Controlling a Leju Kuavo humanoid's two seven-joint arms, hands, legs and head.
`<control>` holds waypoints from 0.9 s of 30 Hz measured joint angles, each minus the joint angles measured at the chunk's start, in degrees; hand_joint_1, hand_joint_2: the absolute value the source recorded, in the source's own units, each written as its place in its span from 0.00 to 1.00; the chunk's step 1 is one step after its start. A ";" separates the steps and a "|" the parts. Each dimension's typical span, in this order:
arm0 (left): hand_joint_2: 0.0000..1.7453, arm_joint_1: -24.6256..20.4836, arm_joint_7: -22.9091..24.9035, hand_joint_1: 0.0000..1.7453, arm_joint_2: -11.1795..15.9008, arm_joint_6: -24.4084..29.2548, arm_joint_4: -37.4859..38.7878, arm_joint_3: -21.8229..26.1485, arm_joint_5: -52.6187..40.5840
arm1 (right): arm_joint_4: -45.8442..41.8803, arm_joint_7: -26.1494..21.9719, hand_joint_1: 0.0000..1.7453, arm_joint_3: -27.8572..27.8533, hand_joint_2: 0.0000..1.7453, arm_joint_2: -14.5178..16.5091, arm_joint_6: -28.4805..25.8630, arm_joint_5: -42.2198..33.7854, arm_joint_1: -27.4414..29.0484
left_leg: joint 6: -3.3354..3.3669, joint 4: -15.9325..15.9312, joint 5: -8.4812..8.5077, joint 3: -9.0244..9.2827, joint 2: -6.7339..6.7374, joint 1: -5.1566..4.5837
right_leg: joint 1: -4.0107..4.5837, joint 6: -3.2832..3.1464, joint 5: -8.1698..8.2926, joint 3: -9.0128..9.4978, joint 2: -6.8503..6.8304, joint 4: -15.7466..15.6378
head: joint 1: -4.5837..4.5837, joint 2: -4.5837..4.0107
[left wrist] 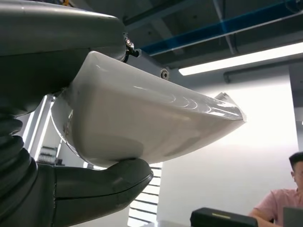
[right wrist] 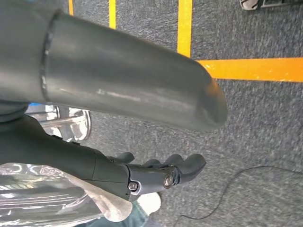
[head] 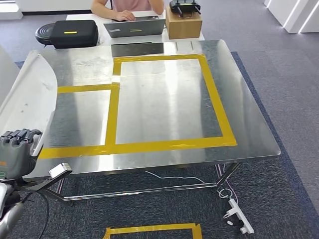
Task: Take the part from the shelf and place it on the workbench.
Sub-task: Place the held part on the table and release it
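The part (head: 32, 94), a white curved shell, is held by the left hand (head: 17, 149) over the worktop's (head: 248, 119) left edge, near its front-left corner; can't tell if it touches the metal. Left fingers (head: 20, 134) wrap the part's near rim from above; in the left wrist view the thumb (left wrist: 107, 182) presses under the part (left wrist: 143, 123), dark fingers over its top, so the grip is firm. Right hand (right wrist: 153, 175) hangs low over grey carpet (right wrist: 264, 123) w/ yellow floor tape (right wrist: 253, 69); its fingers lie straight and a bit apart, holding nothing. Worktop is bare steel marked w/ yellow tape (head: 112, 119): a big rectangle centre-right, a smaller one to its left, sharing a side. Past the far edge: a black case (head: 74, 33) at far left, a laptop (head: 134, 26) mid, a cardboard box (head: 183, 22) w/ a black device (head: 184, 6) on top. A person (head: 127, 9) sits behind the laptop, one hand at its keys. On the floor under the front-right corner, a white power strip (head: 239, 217) w/ cable; more yellow tape (head: 152, 230) on the carpet nearer the robot.
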 joint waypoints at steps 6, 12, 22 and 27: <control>1.00 -7.88 -1.51 1.00 -0.52 -8.34 7.19 -4.70 5.56 | -0.23 0.46 0.00 1.16 0.00 -0.08 0.23 0.46 -0.27 | 0.34 0.12 0.16 -0.19 0.02 -0.13 | -0.15 0.62 0.35 0.10 0.03 -0.16 | -0.02 0.00; 1.00 -14.13 -2.58 1.00 -1.09 -12.10 13.27 -8.88 6.81 | -0.50 1.01 0.00 2.15 0.00 -0.08 0.45 0.72 -0.48 | 0.43 0.13 0.25 -0.18 0.10 -0.11 | -0.14 0.70 0.40 0.02 0.09 -0.16 | -0.03 0.00; 1.00 -25.25 -3.96 1.00 -3.86 -14.82 23.33 -17.61 7.93 | -1.38 1.85 0.00 3.85 0.00 -0.42 0.99 1.38 -0.90 | 0.44 0.13 0.33 -0.21 0.14 -0.10 | -0.10 0.74 0.45 -0.02 0.14 -0.11 | -0.03 0.00; 1.00 -31.16 -3.90 1.00 -6.29 -17.42 28.80 -20.69 8.29 | -1.83 2.61 0.00 4.58 0.00 -0.52 0.99 1.68 -1.31 | 0.44 0.13 0.33 -0.23 0.14 -0.10 | -0.11 0.78 0.47 -0.01 0.17 -0.11 | -0.03 0.00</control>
